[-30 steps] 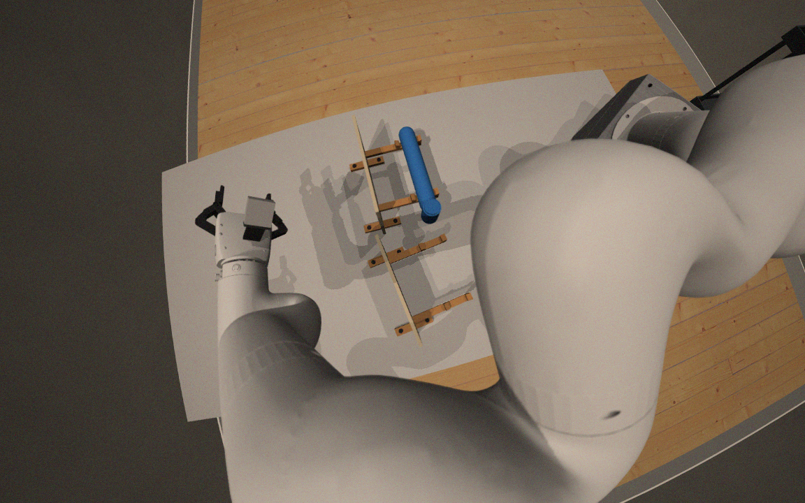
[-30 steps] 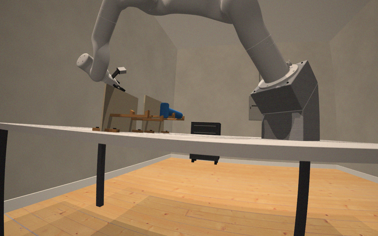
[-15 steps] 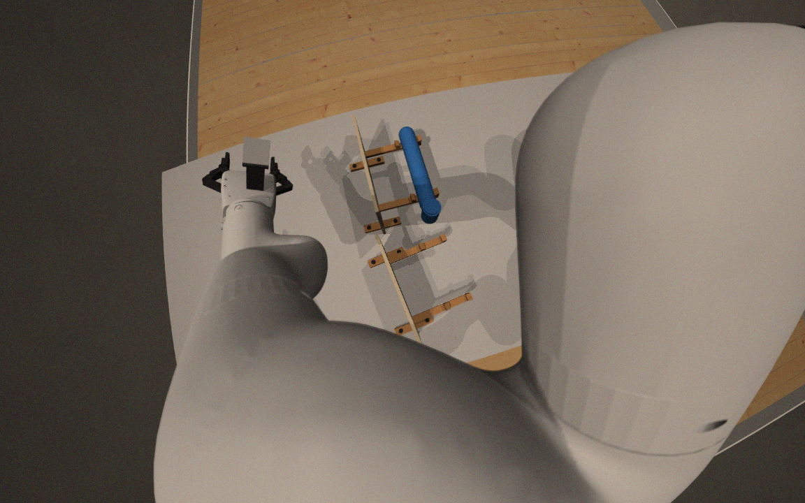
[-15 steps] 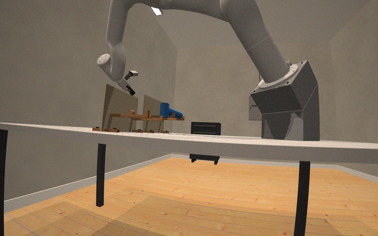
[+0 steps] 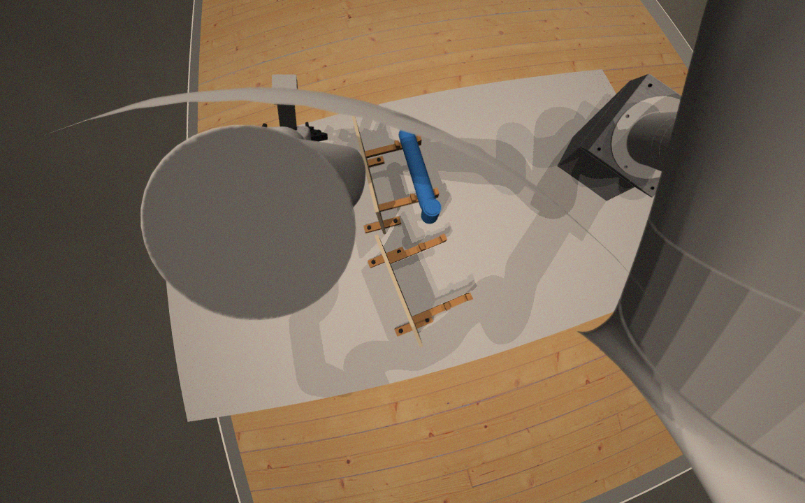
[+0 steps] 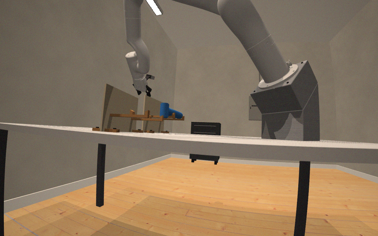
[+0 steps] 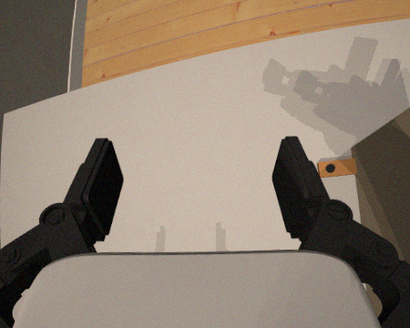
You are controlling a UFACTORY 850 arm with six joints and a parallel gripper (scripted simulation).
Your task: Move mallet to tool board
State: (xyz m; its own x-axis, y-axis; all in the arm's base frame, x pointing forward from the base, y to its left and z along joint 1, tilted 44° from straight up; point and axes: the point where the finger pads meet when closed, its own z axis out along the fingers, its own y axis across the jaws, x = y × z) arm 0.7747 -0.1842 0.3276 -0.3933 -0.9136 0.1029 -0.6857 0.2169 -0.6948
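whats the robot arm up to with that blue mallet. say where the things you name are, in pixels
Nothing is holding the mallet (image 5: 419,172) (image 6: 164,110) right now. It lies across the two arms of one tool board, and the second board's holder arms (image 5: 425,245) (image 6: 128,115) are bare. The robot's gripper (image 6: 144,93) (image 7: 197,158) is open with nothing between its fingers, up above the table (image 5: 230,375) (image 6: 214,143) (image 7: 191,137) near the boards. The job is to move the mallet onto that second board, so the pick-up has yet to happen.
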